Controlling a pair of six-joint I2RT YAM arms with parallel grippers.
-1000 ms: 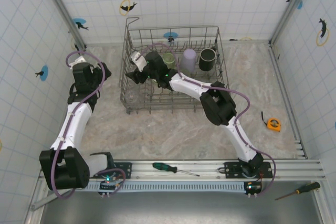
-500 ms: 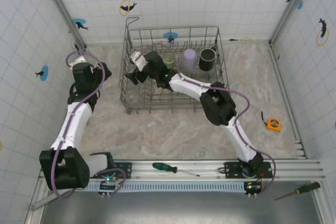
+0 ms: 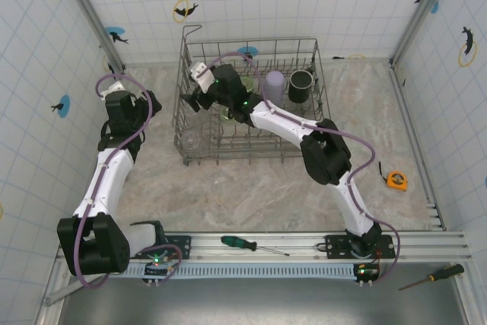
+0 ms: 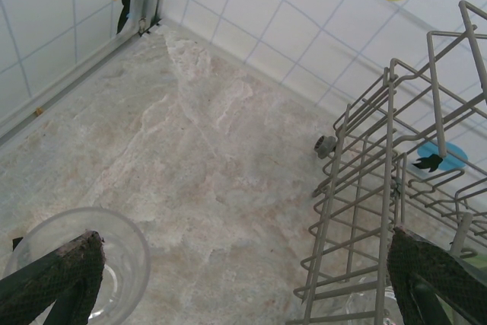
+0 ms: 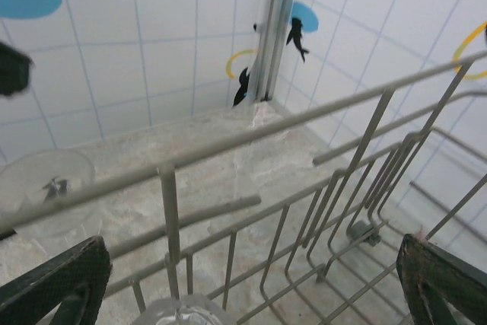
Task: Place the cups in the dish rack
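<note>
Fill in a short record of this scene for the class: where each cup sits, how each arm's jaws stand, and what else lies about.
rack: grey wire dish rack, far middle of the table
in rack, far half: green cup, lilac cup, black mug
in rack, near-left corner: clear cup
outside rack: second clear cup, on the table by the left jaws
left jaws: open, holding nothing
right jaws: open, holding nothing, over the rack's left side
loose tools: tape measure, green screwdriver, second screwdriver
</note>
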